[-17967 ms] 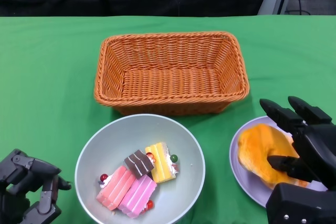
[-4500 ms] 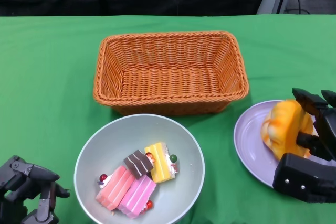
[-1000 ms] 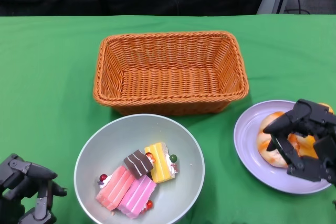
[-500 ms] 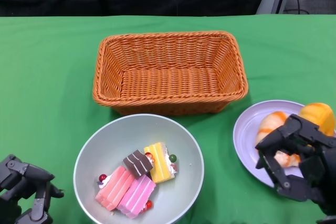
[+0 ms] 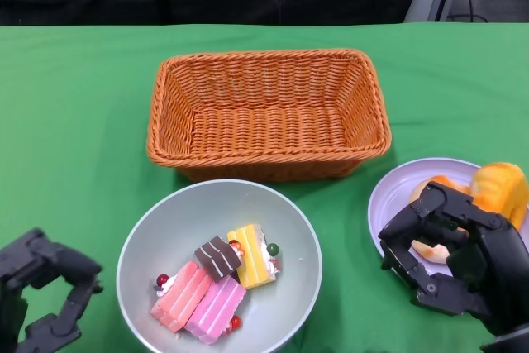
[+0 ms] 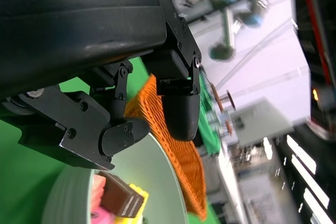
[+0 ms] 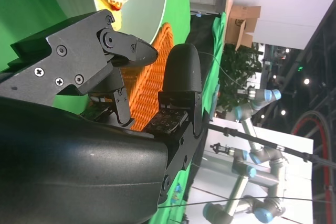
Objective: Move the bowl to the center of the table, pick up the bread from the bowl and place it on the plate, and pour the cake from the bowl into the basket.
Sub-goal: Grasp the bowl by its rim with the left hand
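While my right hand (image 5: 450,258) hangs over the near edge of the lavender plate (image 5: 386,204) with fingers closed and nothing in them, the glossy orange bread (image 5: 498,188) lies on that smooth round plate, just beyond the back of my hand. My left hand (image 5: 43,291) hangs over the green cloth (image 5: 74,121), fingers curled in, holding nothing. Beside it, the pale grey bowl (image 5: 165,221) holds blocky cake pieces (image 5: 216,281): pink, yellow and chocolate-topped. Behind the bowl stands the rectangular woven wicker basket (image 5: 269,113).
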Motion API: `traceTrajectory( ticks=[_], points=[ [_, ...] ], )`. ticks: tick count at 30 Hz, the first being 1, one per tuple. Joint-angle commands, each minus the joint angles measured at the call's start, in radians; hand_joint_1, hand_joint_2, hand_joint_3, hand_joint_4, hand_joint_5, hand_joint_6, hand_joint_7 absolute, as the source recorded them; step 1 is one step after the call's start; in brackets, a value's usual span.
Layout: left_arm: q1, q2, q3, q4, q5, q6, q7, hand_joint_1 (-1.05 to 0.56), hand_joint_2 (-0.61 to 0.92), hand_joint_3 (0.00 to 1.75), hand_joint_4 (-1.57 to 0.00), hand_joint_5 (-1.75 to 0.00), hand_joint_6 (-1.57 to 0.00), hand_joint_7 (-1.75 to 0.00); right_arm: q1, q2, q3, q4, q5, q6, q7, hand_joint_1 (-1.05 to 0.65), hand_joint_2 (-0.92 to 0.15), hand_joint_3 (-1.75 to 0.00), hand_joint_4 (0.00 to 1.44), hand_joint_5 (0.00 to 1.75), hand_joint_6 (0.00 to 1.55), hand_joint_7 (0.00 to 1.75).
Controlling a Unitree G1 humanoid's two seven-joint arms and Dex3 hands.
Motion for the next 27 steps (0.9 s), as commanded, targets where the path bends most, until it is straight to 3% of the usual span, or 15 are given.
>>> traceTrajectory(
  ticks=[1,3,7,17,22,27],
  points=[
    [-0.007,0.085,0.005,-0.003,0.123,-0.091,0.01,-0.1,0.7,0.55,-0.73,-0.89,-0.83,-0.52,-0.014,0.006,-0.014,0.016,-0.004,0.004,-0.009,-0.1,-0.68,-0.66,0.67,1.49,0.72,1.17],
    [0.006,0.13,0.013,-0.054,0.223,-0.111,0.026,-0.18,0.81,0.23,-0.74,-0.48,-0.82,-0.19,-0.019,0.009,-0.016,0.02,-0.009,0.01,-0.015,-0.09,-0.67,-0.67,0.67,1.49,0.71,1.17],
    [0.007,0.235,0.074,-0.153,0.409,-0.215,0.059,-0.25,0.8,0.03,-0.68,-0.16,-0.74,-0.01,-0.031,0.011,-0.029,0.032,-0.044,0.021,-0.049,-0.12,-0.68,-0.65,0.68,1.48,0.72,1.16],
    [-0.086,0.361,0.14,-0.062,0.645,-0.492,0.18,-0.37,0.69,0.0,-0.67,-0.08,-0.66,0.0,-0.055,0.019,-0.044,0.072,-0.058,0.008,-0.074,-0.13,-0.76,-0.54,0.69,1.44,0.73,1.12],
    [-0.138,0.384,0.17,-0.025,0.729,-0.586,0.201,-0.45,0.69,0.0,-0.69,-0.07,-0.67,-0.01,-0.059,0.029,-0.049,0.088,-0.065,-0.002,-0.087,-0.11,-0.79,-0.48,0.7,1.43,0.73,1.11],
    [-0.187,0.36,0.171,0.031,0.773,-0.678,0.236,-0.43,0.72,0.02,-0.73,-0.07,-0.72,-0.03,-0.055,0.037,-0.052,0.082,-0.07,0.006,-0.095,-0.07,-0.8,-0.49,0.69,1.44,0.73,1.12]
  ],
)
